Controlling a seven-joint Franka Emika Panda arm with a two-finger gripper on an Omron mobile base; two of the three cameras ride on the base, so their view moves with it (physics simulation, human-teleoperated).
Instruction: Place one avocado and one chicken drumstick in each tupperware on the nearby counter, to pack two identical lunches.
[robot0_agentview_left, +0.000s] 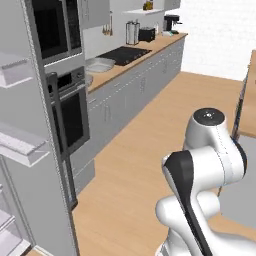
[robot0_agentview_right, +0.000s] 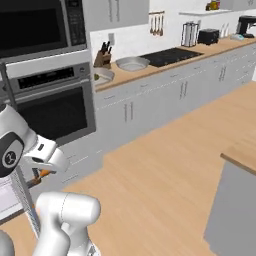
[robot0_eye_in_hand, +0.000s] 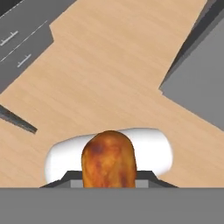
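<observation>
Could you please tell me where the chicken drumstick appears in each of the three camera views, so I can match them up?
Left base view: I cannot find it.
Right base view: a small orange sliver of chicken drumstick at the left edge, under the white hand.
Hand view: bottom centre, large, held in the gripper.
Shared landmark: the light wooden floor.

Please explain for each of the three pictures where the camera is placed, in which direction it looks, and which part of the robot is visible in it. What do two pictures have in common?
Left base view: behind the arm, left; looks along the light tan wooden counter; white arm at lower right.
Right base view: behind the arm, right; faces the built-in oven; arm at lower left.
Hand view: on the hand, looking down at the wooden floor; the gripper is shut on the orange-brown chicken drumstick.
Shared: both base views show the light grey shallow tupperware beside the black glass cooktop.
</observation>
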